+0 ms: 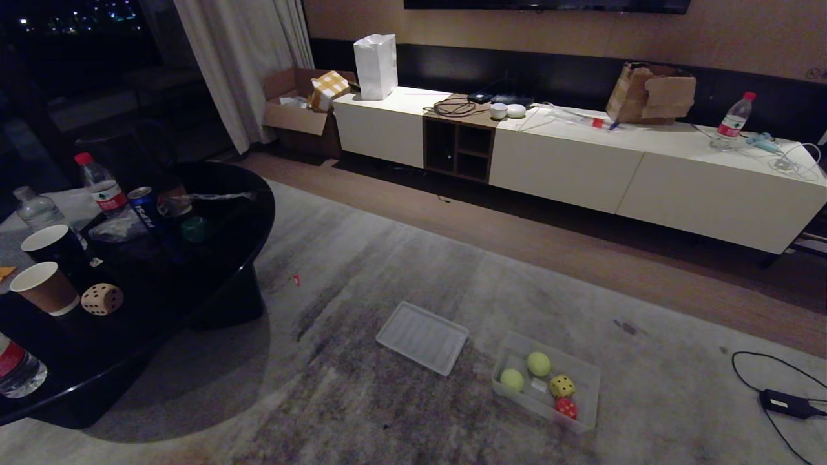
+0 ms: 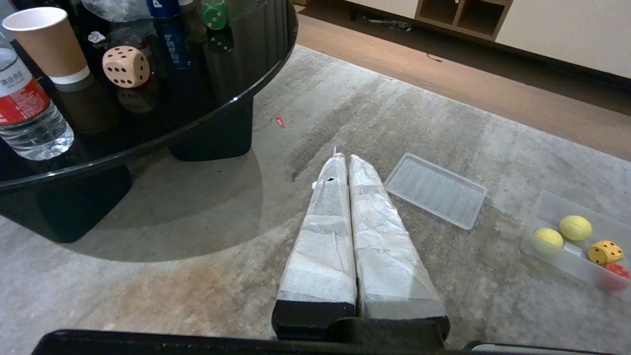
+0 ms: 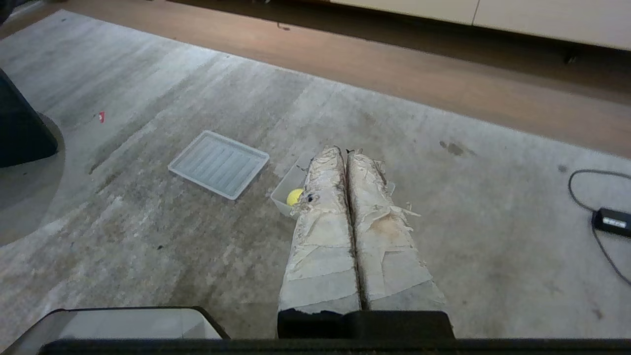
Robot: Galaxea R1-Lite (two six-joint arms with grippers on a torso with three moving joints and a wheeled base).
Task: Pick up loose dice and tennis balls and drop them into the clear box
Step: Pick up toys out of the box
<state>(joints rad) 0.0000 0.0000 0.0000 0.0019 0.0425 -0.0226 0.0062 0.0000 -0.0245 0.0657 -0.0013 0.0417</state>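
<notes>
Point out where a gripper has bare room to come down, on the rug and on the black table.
Bare rug lies between the flat ribbed translucent lid and the round black glass table, and between the clear plastic box and the black power adapter. The table's left end is crowded: paper cups, bottles, and a can surround the beige die.

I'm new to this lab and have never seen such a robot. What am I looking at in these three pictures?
One picture looks down from the robot's head; the other two sit on its wrists, behind the fingers. The taped prongs are the left gripper and right gripper, both shut and holding nothing. On the carpet the clear box holds two tennis balls, a yellow die and a red die; its lid lies beside it. A beige die and a green die sit on the black table.
</notes>
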